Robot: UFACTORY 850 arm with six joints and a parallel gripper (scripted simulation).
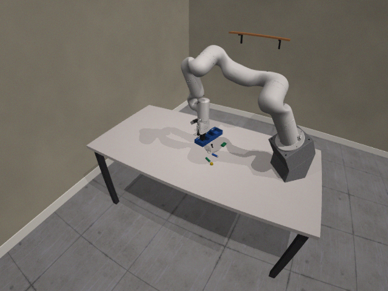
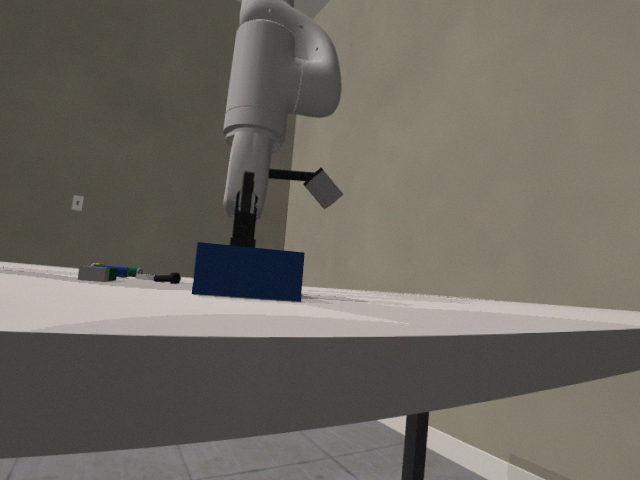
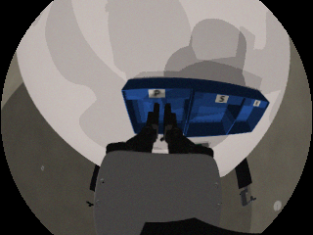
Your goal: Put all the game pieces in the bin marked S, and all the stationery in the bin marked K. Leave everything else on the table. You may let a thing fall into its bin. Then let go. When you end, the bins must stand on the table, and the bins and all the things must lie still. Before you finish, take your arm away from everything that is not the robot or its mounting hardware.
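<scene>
A bare test room: plain olive walls [image 1: 94, 62], grey tiled floor [image 1: 94, 250], one white table [image 1: 250, 194], wall-mounted wooden rail [image 1: 259, 35].

The blue bin [image 3: 196, 106] carries small labels, among them P and S

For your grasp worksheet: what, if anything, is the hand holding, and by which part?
Nothing: the hand is shut with nothing between its fingers, low over the bin.
</scene>
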